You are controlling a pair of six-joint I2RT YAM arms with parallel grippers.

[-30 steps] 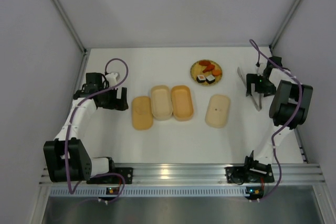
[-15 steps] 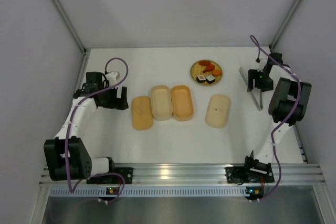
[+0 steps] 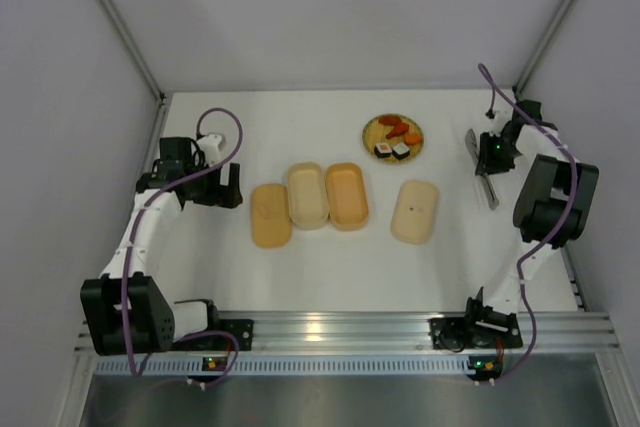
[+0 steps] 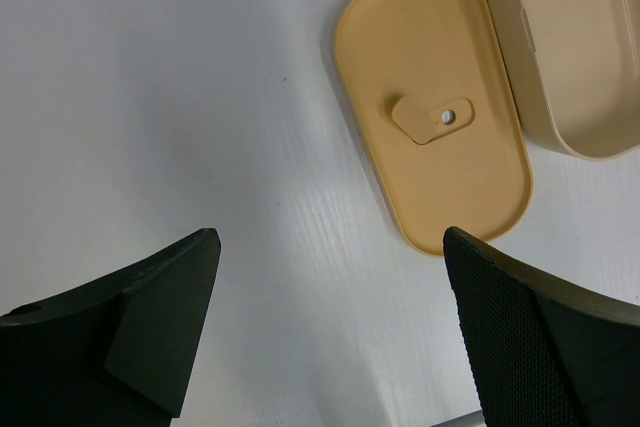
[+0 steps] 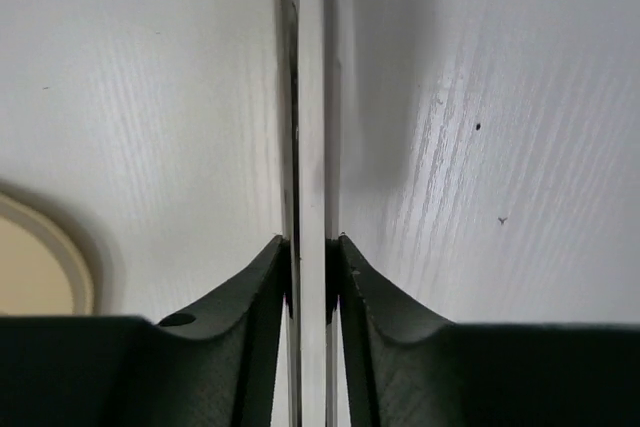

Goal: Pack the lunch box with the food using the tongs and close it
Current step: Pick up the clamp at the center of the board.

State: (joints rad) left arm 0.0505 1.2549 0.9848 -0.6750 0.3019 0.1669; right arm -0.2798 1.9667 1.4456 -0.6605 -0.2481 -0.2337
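Observation:
The slim silvery tongs [image 3: 489,192] lie on the white table at the right. My right gripper [image 3: 487,152] is down over their far half. In the right wrist view its two fingers press on the tongs [image 5: 310,97] from both sides, so my right gripper [image 5: 312,247] is shut on them. The food sits on a round woven plate [image 3: 374,128] at the back: two sushi rolls [image 3: 392,150] and orange-red pieces [image 3: 401,129]. The lunch box is two open trays, a cream one [image 3: 307,194] and an orange one [image 3: 346,195]. My left gripper [image 3: 232,187] stands open, holding nothing, left of them.
An orange lid [image 3: 270,214] lies left of the trays and shows in the left wrist view [image 4: 432,107] beside the cream tray [image 4: 570,37]. A cream lid [image 3: 414,211] lies between the trays and the tongs. Grey walls close in both sides and the back.
My right gripper has moved up along the tongs toward the back and shut its fingers on them. The left arm has barely shifted.

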